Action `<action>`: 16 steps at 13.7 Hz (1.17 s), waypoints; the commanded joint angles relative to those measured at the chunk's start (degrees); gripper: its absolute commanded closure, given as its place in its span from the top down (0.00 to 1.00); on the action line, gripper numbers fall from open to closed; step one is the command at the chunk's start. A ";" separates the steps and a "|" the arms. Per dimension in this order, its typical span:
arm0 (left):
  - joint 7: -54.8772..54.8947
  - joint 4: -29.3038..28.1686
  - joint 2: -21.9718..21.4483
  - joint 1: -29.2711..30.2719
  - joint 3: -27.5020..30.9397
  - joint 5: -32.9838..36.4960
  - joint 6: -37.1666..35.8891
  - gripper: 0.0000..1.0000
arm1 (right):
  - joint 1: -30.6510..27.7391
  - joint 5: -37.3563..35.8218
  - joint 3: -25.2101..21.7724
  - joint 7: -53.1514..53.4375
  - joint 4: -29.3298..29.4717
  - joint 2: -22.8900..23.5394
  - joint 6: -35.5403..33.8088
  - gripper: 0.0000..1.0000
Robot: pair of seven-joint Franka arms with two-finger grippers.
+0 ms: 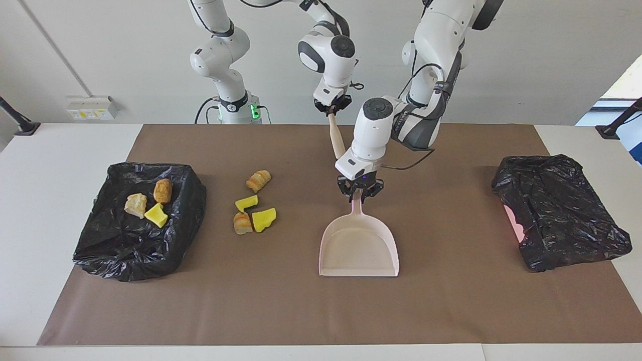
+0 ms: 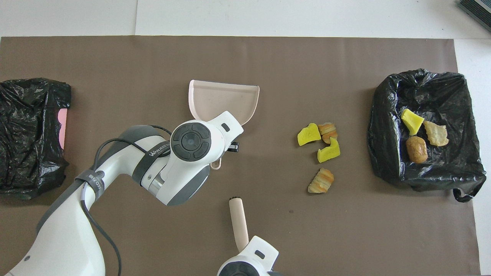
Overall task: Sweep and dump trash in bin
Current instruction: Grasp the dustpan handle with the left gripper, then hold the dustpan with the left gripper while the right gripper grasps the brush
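A pale pink dustpan (image 1: pixel 358 245) lies flat on the brown mat (image 1: pixel 451 301), its mouth pointing away from the robots; it also shows in the overhead view (image 2: pixel 222 99). My left gripper (image 1: pixel 359 193) is closing on the dustpan's handle. My right gripper (image 1: pixel 331 109) is shut on a tan brush handle (image 1: pixel 337 138), held over the mat's robot-side edge; the dark bristle tip (image 2: pixel 234 199) shows in the overhead view. Several trash scraps lie on the mat between dustpan and bin: bread lumps (image 1: pixel 259 180) (image 1: pixel 243 223) and yellow sponge chunks (image 1: pixel 246 203) (image 1: pixel 264 219). Three scraps (image 1: pixel 156 215) lie in the black-bagged bin (image 1: pixel 115 250).
A second black bag (image 1: pixel 556 210) with a pink thing showing under it (image 1: pixel 514 223) lies at the left arm's end of the table. The brown mat covers most of the white table (image 1: pixel 50 150).
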 commanded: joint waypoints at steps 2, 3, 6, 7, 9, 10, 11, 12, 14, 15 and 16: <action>0.27 -0.22 -0.67 -0.37 0.12 4.62 0.40 0.00 | -10.77 -4.02 0.22 -7.16 -1.56 -9.33 -9.38 0.00; 3.32 0.05 -1.37 0.15 -0.14 4.45 0.23 0.00 | -13.23 -5.96 0.22 -7.87 -1.56 -9.60 -10.35 0.00; 14.03 1.98 -3.57 0.95 -0.23 3.75 -7.31 0.00 | -20.88 -11.75 0.40 -10.59 -1.21 -8.64 -10.36 0.00; 18.08 2.42 -3.66 1.12 -0.41 3.22 -9.86 0.00 | -23.34 -13.95 0.40 -12.52 -0.77 -7.50 -9.93 0.00; 29.21 2.33 -5.15 1.83 -0.41 -0.54 -13.73 0.00 | -29.40 -17.03 0.40 -17.69 0.19 -5.31 -8.88 0.00; 35.19 2.42 -6.03 1.91 -0.15 -3.26 -15.84 0.00 | -32.48 -20.71 0.40 -19.90 0.81 -4.16 -7.82 0.00; 39.78 2.33 -6.82 1.91 0.38 -5.29 -17.34 0.00 | -35.20 -24.05 0.40 -21.83 1.77 -2.85 -7.47 0.00; 42.96 2.33 -7.26 2.00 0.47 -6.18 -19.96 0.00 | -36.88 -26.69 0.40 -23.94 3.43 -1.18 -7.20 0.00; 54.35 1.46 -7.79 3.40 0.47 -7.32 -22.01 0.00 | -38.83 -31.79 0.40 -24.40 4.59 2.86 -4.76 0.00; 60.16 1.19 -8.23 3.76 0.56 -8.81 -22.53 0.00 | -39.79 -33.21 0.40 -24.58 5.29 5.92 -2.13 0.00; 64.39 0.23 -9.19 3.76 0.64 -8.83 -22.54 0.00 | -40.85 -35.83 0.40 -24.66 6.69 8.48 -0.80 0.00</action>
